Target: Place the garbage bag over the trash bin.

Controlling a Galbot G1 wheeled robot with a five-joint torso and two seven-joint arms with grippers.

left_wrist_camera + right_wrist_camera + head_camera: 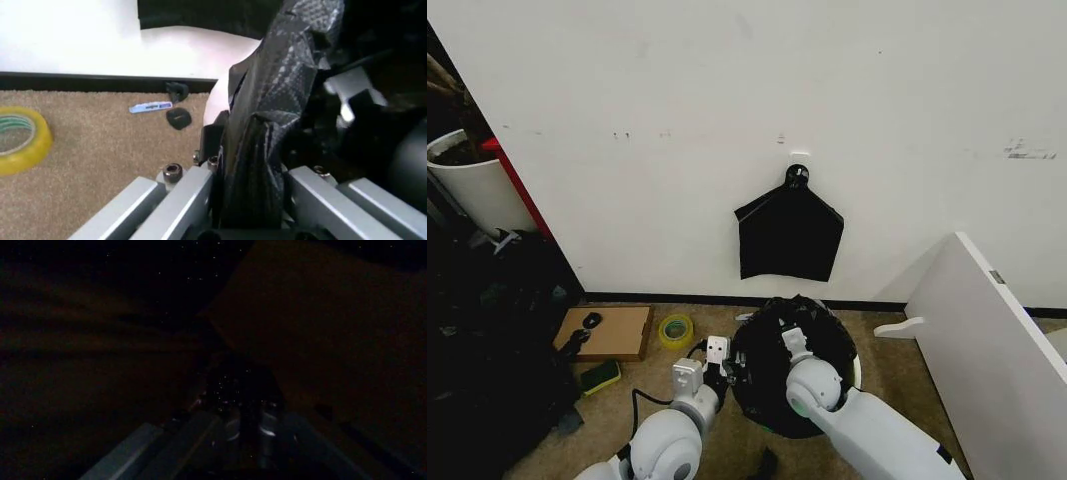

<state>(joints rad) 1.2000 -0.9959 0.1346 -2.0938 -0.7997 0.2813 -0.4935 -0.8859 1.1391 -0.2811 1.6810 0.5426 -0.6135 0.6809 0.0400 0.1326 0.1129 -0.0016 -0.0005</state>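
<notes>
Both arms enter from the bottom of the head view, reaching forward and up toward lower centre. Left end effector sits at lower centre-left, wrist angled right; in the left wrist view its fingers are clamped on a fold of the garbage bag. Right arm crosses from lower right; right end effector is lower centre, down inside the bag mouth.

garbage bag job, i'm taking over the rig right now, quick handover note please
Left gripper: shut on the thin crinkled black plastic garbage bag, at the left rim of the round cream-white plastic trash bin.
Right gripper: down inside the bag; fingers unclear.
Done: bag sits over the bin's mouth, which stands on the carpet by the wall.
Left: seat the edge all round the rim, then release.
</notes>
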